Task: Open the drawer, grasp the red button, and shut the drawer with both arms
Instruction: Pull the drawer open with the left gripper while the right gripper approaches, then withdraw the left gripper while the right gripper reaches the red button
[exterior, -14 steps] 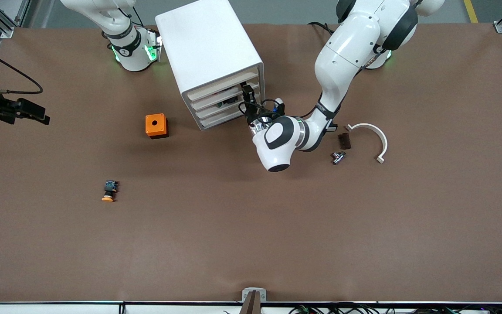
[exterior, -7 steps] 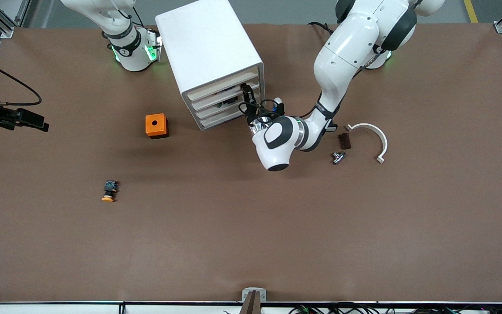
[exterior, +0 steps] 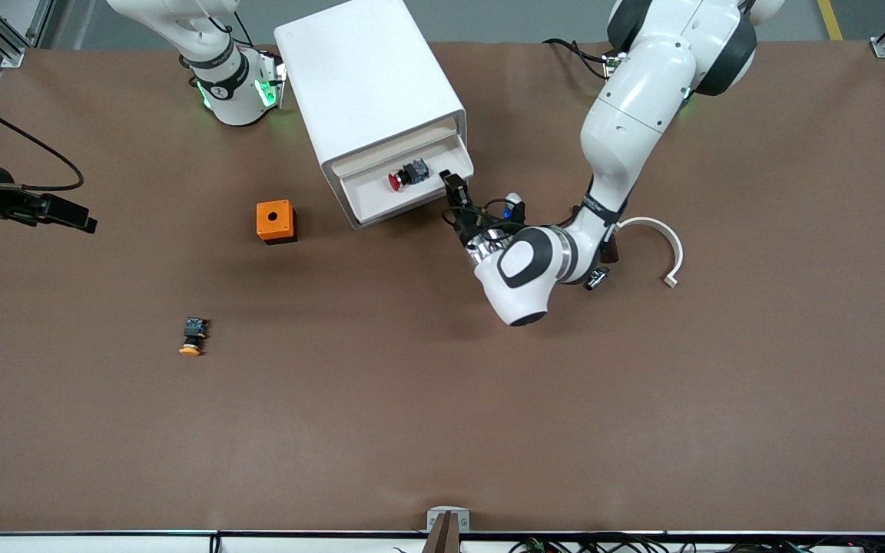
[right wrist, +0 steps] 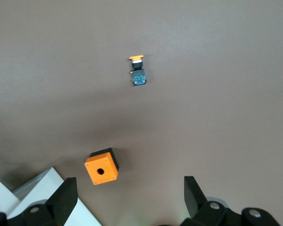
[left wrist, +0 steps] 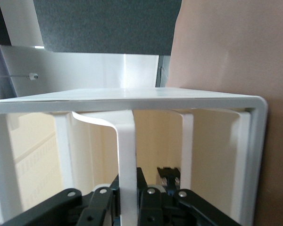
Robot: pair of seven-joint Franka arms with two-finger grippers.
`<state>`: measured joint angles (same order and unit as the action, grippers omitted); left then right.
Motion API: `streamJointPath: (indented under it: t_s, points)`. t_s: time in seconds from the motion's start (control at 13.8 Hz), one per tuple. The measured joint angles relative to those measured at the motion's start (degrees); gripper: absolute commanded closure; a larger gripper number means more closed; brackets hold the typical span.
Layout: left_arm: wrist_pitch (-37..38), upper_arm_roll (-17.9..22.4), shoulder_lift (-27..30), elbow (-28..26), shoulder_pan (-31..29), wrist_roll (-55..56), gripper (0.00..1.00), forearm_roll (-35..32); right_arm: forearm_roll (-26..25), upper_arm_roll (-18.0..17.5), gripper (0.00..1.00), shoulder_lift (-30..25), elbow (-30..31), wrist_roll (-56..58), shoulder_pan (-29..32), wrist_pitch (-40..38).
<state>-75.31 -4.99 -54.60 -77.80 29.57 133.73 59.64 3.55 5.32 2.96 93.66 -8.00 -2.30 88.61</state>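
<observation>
Nearest the camera, lying alone: yellow button (exterior: 193, 336), cap toward six o'clock. Farther off, half hidden under the left wrist: small metal piece (exterior: 597, 277) and brown block (exterior: 612, 250), neither easy to make out. Beside them, in full view, a white arc (exterior: 655, 236). Then the cube (exterior: 276, 221), at about eight o'clock from the cabinet (exterior: 366, 84).

Standing open: drawer (exterior: 381, 201), covering the slats under it, so no count of those. Inside it, the button (exterior: 406, 175), red cap toward the right arm's end.

Left gripper (exterior: 451, 185) at the drawer's corner, fingers (left wrist: 150, 203) clamped on its front lip. Right gripper (exterior: 74, 218) waiting over the table's edge, fingers (right wrist: 62, 197) wide apart, partly cut off.

Counted: two buttons, one cube, one cabinet, two arms.
</observation>
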Motion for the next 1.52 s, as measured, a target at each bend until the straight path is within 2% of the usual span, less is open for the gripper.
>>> streamJointPath:
  t_s: [0.43,0.51,0.58,0.65,0.8,0.87,1.08,1.52]
  points:
    - [-1.0,0.0,0.0,0.3,-6.1,0.0,0.82,1.8,1.0,-0.4,0.0,0.0,0.0,-20.3,-7.6,-0.3]
    - [-1.0,0.0,0.0,0.3,-6.8,0.0,0.69,2.1,1.0,-0.4,0.0,0.0,0.0,-23.3,-9.2,-0.3]
    - [-1.0,0.0,0.0,0.3,-7.2,0.0,0.5,2.1,1.0,-0.5,0.0,0.0,0.0,-26.0,-10.8,-0.3]
    - [-1.0,0.1,0.0,0.3,-7.4,0.0,0.25,2.1,1.0,-0.5,0.0,0.0,0.0,-28.5,-12.2,-0.3]
    - [-1.3,0.1,0.0,0.4,-7.7,-1.7,0.05,2.1,1.0,-0.6,0.0,0.0,0.1,-33.1,-14.5,-0.4]
    - [-1.5,0.1,0.0,0.7,-7.8,-4.1,0.01,2.2,1.0,-0.6,0.0,0.0,0.2,-34.7,-15.5,-0.4]
    - [-1.9,0.7,0.1,3.3,-8.6,-17.1,0.01,2.2,1.0,-0.6,0.0,0.0,0.7,-41.4,-18.9,-0.4]
    - [-8.1,8.8,0.8,9.9,-7.0,-49.0,0.01,1.4,1.1,-0.7,0.0,0.1,2.3,-53.9,-26.4,3.8]
